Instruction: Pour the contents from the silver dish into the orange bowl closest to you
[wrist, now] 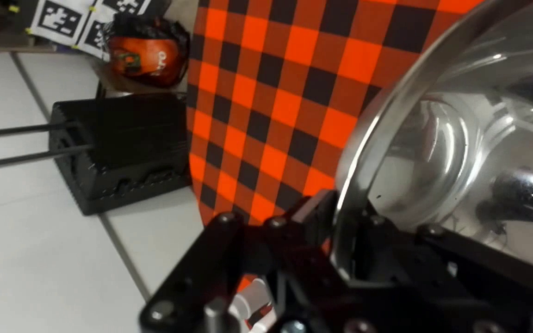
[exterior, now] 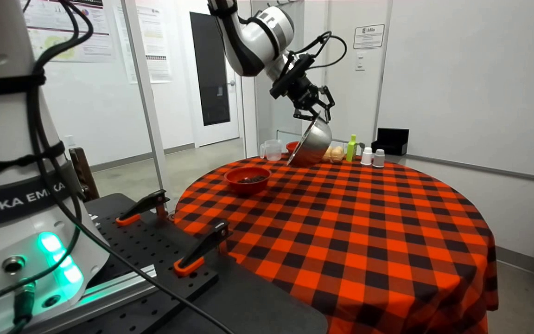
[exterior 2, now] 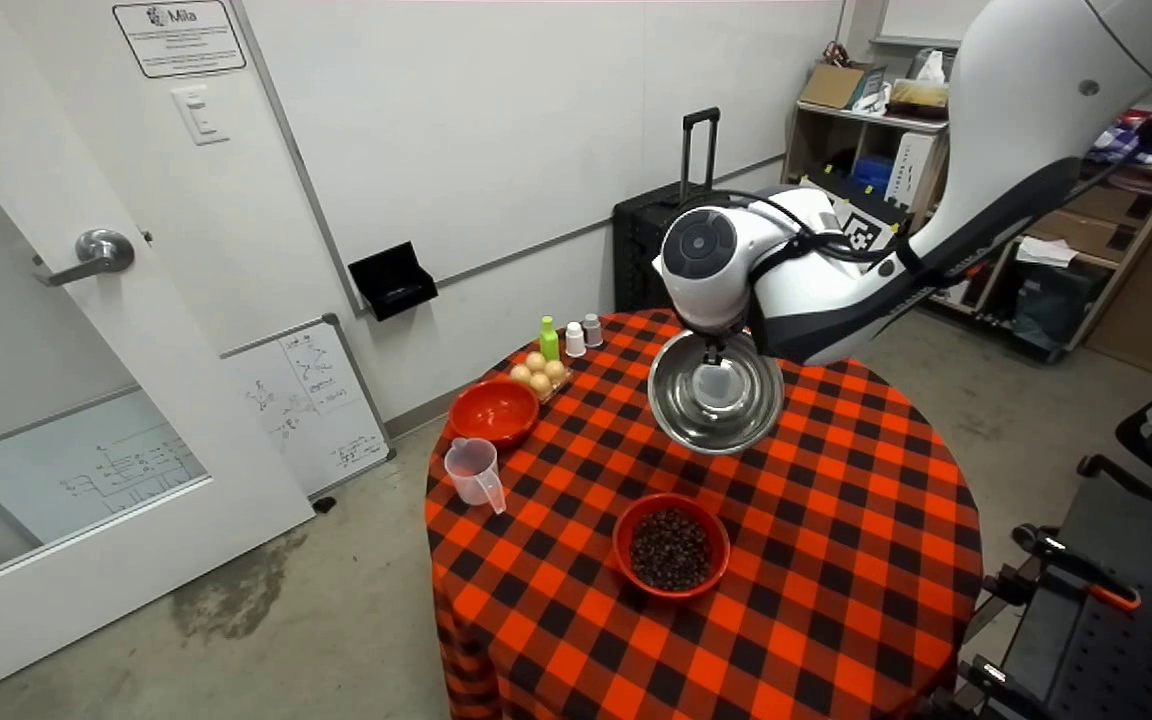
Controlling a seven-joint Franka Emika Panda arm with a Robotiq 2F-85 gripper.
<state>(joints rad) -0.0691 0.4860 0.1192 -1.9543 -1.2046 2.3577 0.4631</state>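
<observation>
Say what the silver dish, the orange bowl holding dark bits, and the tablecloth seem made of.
Silver dish: polished metal, perhaps stainless steel, from its mirrored reflections. Orange bowl: probably plastic, evenly coloured with slight sheen; coated metal is possible. Tablecloth: matte fabric, since it hangs in folds around its edge.

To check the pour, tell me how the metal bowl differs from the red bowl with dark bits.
The metal bowl is shiny silver; the red bowl is plain red. The metal bowl hangs tilted in the tool; the red bowl stands upright on the tablecloth. The metal bowl looks nearly empty; the red bowl holds many small dark bits. Both are round and open.
</observation>
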